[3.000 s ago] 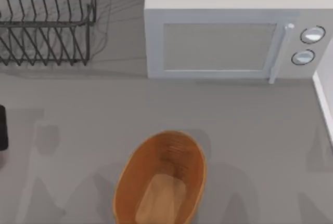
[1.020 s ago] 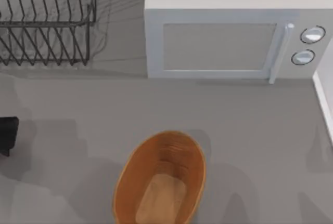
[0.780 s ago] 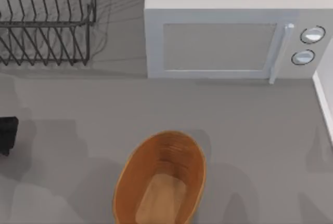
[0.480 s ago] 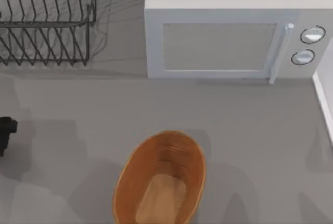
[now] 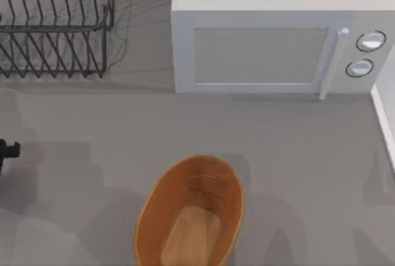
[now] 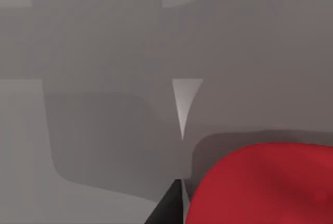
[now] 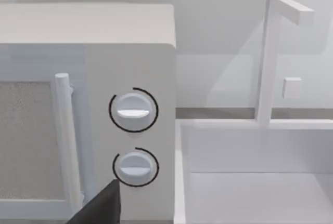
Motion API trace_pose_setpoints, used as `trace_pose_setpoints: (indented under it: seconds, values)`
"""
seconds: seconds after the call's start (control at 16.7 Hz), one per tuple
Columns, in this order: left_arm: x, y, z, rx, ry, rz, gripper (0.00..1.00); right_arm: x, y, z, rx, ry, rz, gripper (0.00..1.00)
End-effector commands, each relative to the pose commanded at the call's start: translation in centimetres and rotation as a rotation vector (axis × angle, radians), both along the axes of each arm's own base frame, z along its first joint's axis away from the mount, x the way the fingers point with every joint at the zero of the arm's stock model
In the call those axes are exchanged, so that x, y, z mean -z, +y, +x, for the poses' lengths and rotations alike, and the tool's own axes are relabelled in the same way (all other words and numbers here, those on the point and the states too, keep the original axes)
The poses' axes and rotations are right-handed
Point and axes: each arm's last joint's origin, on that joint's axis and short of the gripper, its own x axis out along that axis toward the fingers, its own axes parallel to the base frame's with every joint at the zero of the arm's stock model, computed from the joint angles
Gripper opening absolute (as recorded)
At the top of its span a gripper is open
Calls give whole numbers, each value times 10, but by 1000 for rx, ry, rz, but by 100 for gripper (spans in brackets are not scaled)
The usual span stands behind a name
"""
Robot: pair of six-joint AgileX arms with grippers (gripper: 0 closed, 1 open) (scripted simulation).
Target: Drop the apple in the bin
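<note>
Top view showed the oval orange-brown wooden bin point(image 5: 190, 214) at the table's near edge, a bit left of centre, ribbed walls, lighter flat bottom bare. Left gripper point(image 5: 7, 152) was just a small black piece at the far left edge of the grey table point(image 5: 296, 149), well apart from the bin. Black wire rack point(image 5: 55, 22) sat at back left, white microwave with two round knobs point(image 5: 278, 37) at back centre-right, door shut.

Left wrist view had the small plain red rounded apple point(image 6: 265, 185) very close to the camera, smooth, over the grey tabletop. One dark fingertip point(image 6: 167, 207) stood just beside the apple's edge; contact could not be made out. How wide the left jaws stood, or whether they held the apple, could not be told.

Right wrist view looked at the microwave's knob panel point(image 7: 132, 135) and a white sink with a thin white tap point(image 7: 270, 57) beside it. Right gripper: a single dark finger tip point(image 7: 101, 206) was in view near the lower knob; jaw opening could not be told. Right arm was parked by the table's right side.
</note>
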Motion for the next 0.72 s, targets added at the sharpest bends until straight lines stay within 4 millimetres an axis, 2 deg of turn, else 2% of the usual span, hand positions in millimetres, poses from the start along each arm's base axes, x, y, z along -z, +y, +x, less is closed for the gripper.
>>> trace_pose_setpoints:
  seconds: [0.24, 0.42, 0.54, 0.72]
  values:
    - [0, 0, 0, 0, 0, 0, 0, 0, 0, 0, 0, 0, 0, 100]
    - [-11, 2, 3, -1, -19, 10, 0, 0, 0, 0, 0, 0, 0, 100]
    - [-26, 3, 8, -4, -26, 11, 0, 0, 0, 0, 0, 0, 0, 100]
    - [-63, 4, 14, -1, -12, 8, 0, 0, 0, 0, 0, 0, 0, 100]
